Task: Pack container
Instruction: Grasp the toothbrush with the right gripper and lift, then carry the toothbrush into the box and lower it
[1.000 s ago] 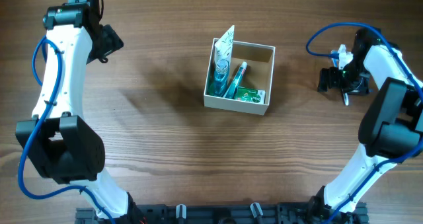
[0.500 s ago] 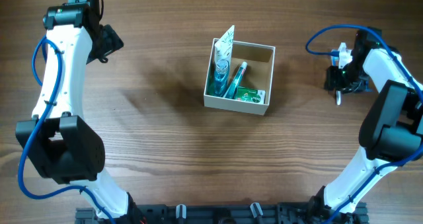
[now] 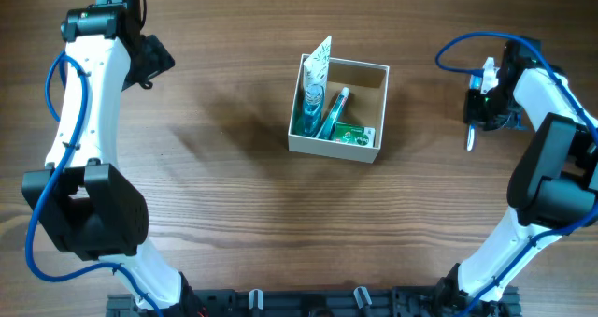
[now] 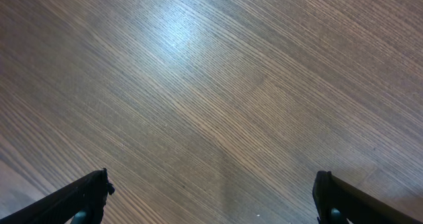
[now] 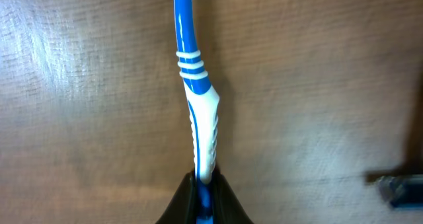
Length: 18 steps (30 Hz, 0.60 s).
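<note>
Table (image 3: 234, 167): brown wood-grain surface, both arms stationed over it.

Container (image 3: 374, 74): small, square, open-topped box with thin white walls and a tan inside. It stands at the middle of the table, well apart from both grippers. Inside, along its left wall, a teal bottle (image 3: 308, 107) stands, and a white patterned tube (image 3: 320, 60) rises above the far-left corner. A teal-and-white tube (image 3: 334, 109) lies slanted just right of the bottle. A flat green packet (image 3: 353, 134) rests against the near wall. The far-right corner of the floor is bare.

Right gripper (image 5: 203, 196): over the table well to the right of the container (image 3: 482, 111). Its jaws are closed tight on the handle end of a slim blue-and-white plastic toothbrush (image 5: 198, 105). The shaft runs straight out from the fingers; overhead, its free end (image 3: 470, 141) projects toward the near side. Whether it touches the table cannot be told.

Left gripper (image 4: 211, 196): at the far left of the table (image 3: 149, 60), jaws spread wide, nothing between them, only bare wood under it.
</note>
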Tool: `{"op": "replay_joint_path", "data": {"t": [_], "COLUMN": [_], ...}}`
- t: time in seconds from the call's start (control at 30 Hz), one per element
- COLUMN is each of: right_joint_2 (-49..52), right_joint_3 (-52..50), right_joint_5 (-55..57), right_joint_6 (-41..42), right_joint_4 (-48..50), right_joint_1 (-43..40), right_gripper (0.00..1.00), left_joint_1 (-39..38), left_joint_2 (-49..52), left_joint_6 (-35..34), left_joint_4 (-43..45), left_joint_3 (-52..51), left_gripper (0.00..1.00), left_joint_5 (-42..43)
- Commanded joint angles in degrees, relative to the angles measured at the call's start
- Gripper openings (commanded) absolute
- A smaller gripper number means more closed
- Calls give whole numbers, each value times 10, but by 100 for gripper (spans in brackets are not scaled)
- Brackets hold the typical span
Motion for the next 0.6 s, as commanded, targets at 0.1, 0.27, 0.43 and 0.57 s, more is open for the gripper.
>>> {"op": "replay_joint_path", "data": {"t": [0.1, 0.27, 0.43, 0.57], "right_joint_2": [-9, -36, -85, -106], "right_joint_3": [132, 255, 307, 307], "right_joint_5": [-129, -276, -309, -309], "right_joint_6": [35, 35, 55, 73], "right_joint_4": [-93, -150, -153, -169], "right_joint_1": [1, 9, 56, 119], "right_gripper": [4, 4, 4, 4], "left_joint_1": [2, 2, 2, 2], "left_joint_2": [2, 2, 2, 2], "left_joint_6": [-2, -2, -2, -2], "left_joint_4": [0, 0, 0, 0], "left_joint_3": [0, 0, 0, 0], "left_gripper": [100, 100, 100, 100], "left_joint_5": [-5, -5, -5, -5]}}
